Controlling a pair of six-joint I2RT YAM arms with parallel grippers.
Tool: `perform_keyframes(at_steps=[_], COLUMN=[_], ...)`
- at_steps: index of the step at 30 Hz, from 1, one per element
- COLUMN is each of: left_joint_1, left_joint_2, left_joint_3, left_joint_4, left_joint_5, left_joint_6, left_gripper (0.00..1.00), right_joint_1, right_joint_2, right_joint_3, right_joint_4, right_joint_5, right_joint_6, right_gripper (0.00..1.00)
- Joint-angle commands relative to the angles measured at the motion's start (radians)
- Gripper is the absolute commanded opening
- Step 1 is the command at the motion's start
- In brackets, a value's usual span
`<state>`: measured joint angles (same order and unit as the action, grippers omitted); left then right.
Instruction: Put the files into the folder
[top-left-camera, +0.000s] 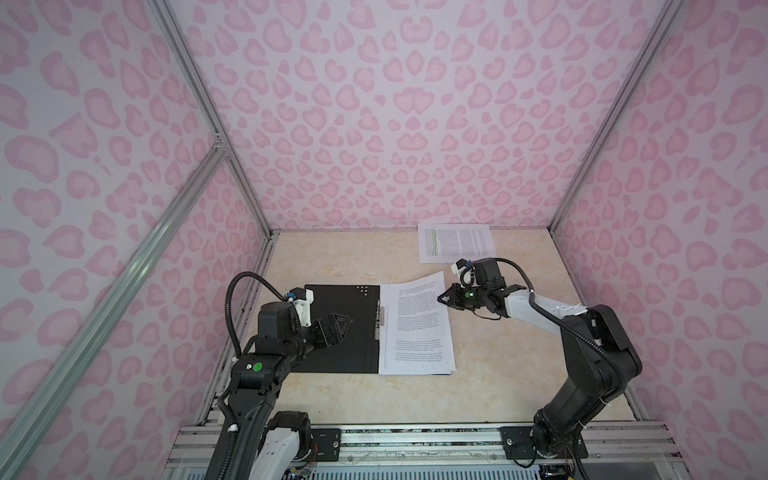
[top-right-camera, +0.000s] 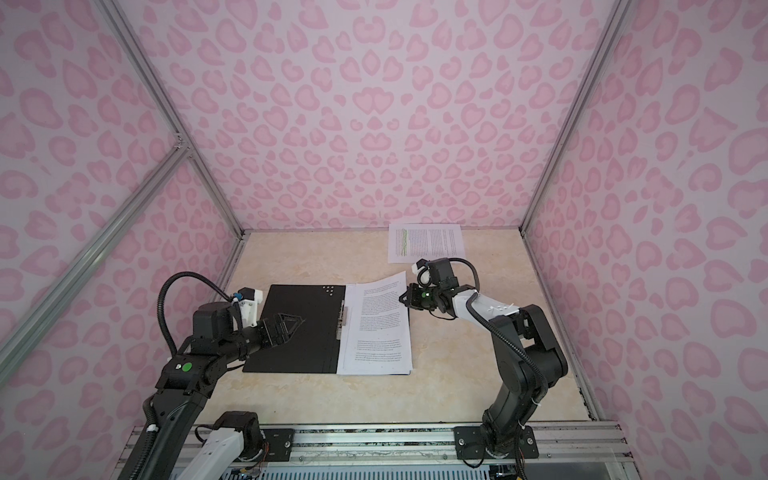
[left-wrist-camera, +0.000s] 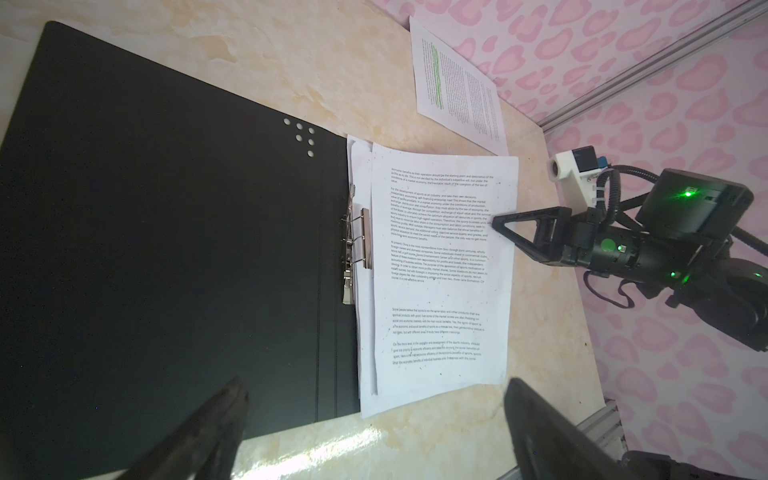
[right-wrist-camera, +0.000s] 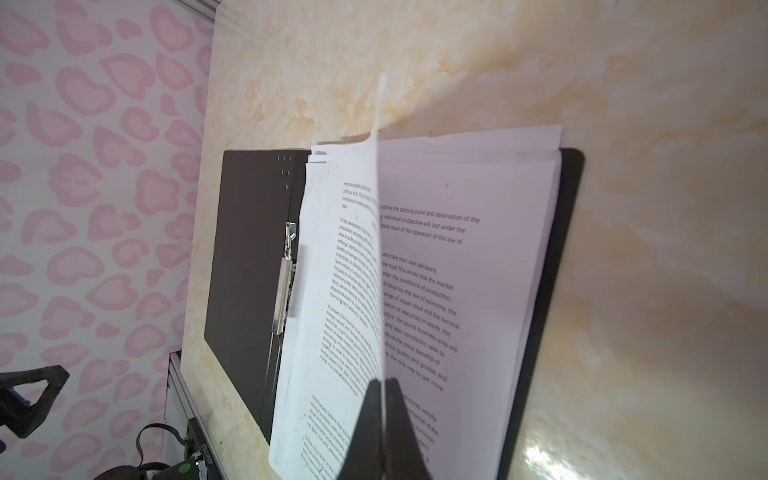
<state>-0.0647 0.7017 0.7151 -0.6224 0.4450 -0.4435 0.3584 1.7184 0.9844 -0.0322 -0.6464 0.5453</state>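
Both top views: beige marbled surface (top-left-camera: 324, 257), pink-spotted walls (top-left-camera: 374, 124). The folder (top-left-camera: 345, 345) lies open, files (top-left-camera: 419, 349) on its right half. My left tool (top-left-camera: 347, 328) hangs spread over it; my right tool (top-left-camera: 441, 297) pinches the top sheet (top-left-camera: 415, 299).

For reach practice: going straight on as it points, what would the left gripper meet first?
Probably the metal clip of the folder, then the paper stack; the left gripper sits well above the folder.
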Motion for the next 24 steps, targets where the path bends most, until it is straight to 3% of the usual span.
perform_keyframes(at_steps=[1,9,24], left_joint_1=[0.002,0.002,0.002], left_joint_2=[-0.008,-0.004,0.008], left_joint_3=[-0.005,-0.005,-0.003], left_joint_4=[0.024,0.023,0.022], left_joint_5=[0.000,0.001,0.006], left_joint_6=[0.012,0.014,0.017], left_gripper=[0.97,0.97,0.97], right_joint_1=[0.010,0.024,0.045], right_joint_2=[0.025,0.067,0.112], right_joint_3=[-0.004,0.024,0.115], right_joint_4=[0.067,0.093,-0.074], right_joint_5=[0.005,0.001,-0.015], right_joint_6=[0.044,0.056,-0.084], right_gripper=[0.00,0.00,0.00])
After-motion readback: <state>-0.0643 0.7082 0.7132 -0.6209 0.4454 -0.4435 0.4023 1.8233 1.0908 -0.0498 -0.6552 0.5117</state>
